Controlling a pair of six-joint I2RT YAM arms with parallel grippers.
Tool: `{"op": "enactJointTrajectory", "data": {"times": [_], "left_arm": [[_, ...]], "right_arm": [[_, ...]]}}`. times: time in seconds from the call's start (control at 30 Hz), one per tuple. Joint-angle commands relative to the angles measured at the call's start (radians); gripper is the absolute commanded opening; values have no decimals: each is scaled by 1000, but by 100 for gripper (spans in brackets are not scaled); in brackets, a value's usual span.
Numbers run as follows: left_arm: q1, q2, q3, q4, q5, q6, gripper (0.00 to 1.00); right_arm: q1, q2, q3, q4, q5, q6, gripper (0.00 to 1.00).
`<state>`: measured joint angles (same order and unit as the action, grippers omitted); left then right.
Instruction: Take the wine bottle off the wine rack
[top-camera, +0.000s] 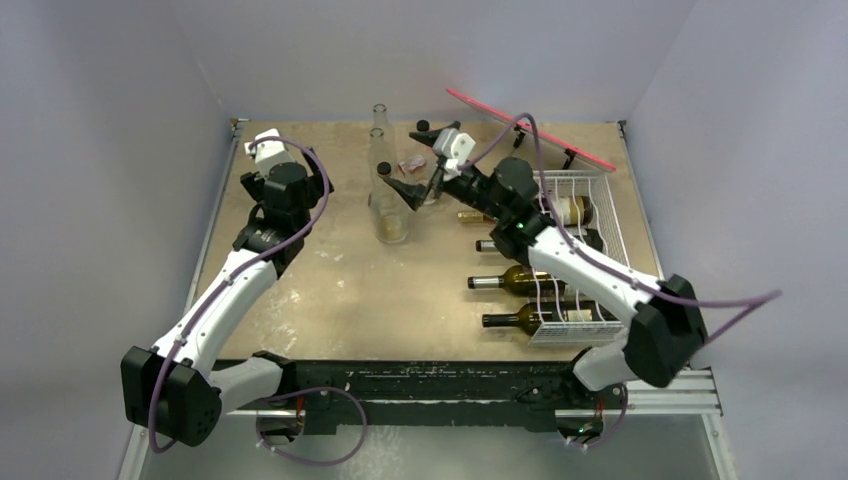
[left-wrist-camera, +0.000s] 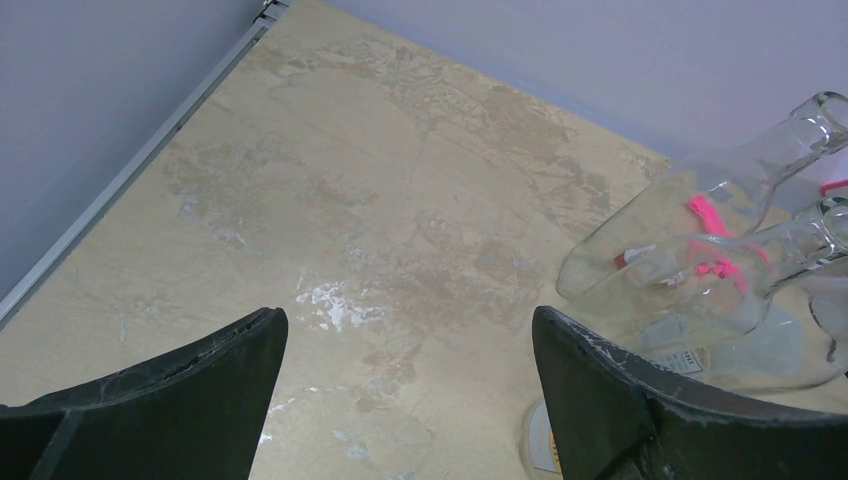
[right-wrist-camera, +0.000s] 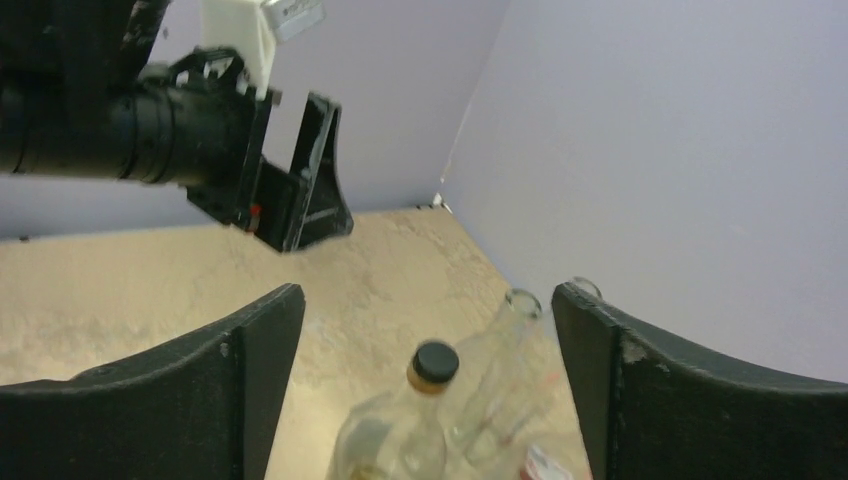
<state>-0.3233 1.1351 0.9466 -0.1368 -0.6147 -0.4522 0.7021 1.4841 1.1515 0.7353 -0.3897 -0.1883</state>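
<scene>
Risk: the right pincer (right-wrist-camera: 428, 305) is above a clear bottle (right-wrist-camera: 432, 365). A skewed retreat could clip its black cap and tip it into the clear bottles (right-wrist-camera: 512, 335) just beside.
Wine bottles: on their sides in wine rack (top-camera: 585, 178).
Right arm: stretched far forward, pincer wide, holding nothing.
Left pincer (left-wrist-camera: 410, 340): wide, empty, above bench.

— Where's the top view?
— High behind both arms (top-camera: 235, 285), looking down on the table (top-camera: 330, 290). Wrist cameras peer close between their own fingers (left-wrist-camera: 180, 390).
— Shared?
— All see the clear bottles (top-camera: 388, 205) by the right gripper (right-wrist-camera: 428, 295).
</scene>
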Motion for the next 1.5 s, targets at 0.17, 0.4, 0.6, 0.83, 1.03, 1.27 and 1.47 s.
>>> {"op": "enactJointTrajectory", "data": {"times": [0.17, 0.4, 0.6, 0.83, 1.03, 1.27, 1.47], "left_arm": [[-5, -23, 44, 30, 5, 2, 92], [-5, -29, 46, 31, 17, -5, 92], [-5, -29, 47, 30, 20, -6, 92], [-5, -30, 48, 29, 23, -7, 92], [-4, -34, 46, 29, 22, -9, 92], [-4, -37, 48, 29, 28, -10, 92], [-5, -31, 51, 28, 38, -12, 92]], "right_arm": [[6, -331, -199, -302, 218, -94, 100], [5, -438, -205, -526, 326, 7, 100], [5, -481, -193, -677, 323, -40, 100], [6, -537, -175, -915, 161, -160, 100], [6, -580, -146, -1152, 88, -323, 100], [6, -555, -155, -1486, 90, -496, 100], [6, -516, -244, -1591, 94, -625, 96]]}}
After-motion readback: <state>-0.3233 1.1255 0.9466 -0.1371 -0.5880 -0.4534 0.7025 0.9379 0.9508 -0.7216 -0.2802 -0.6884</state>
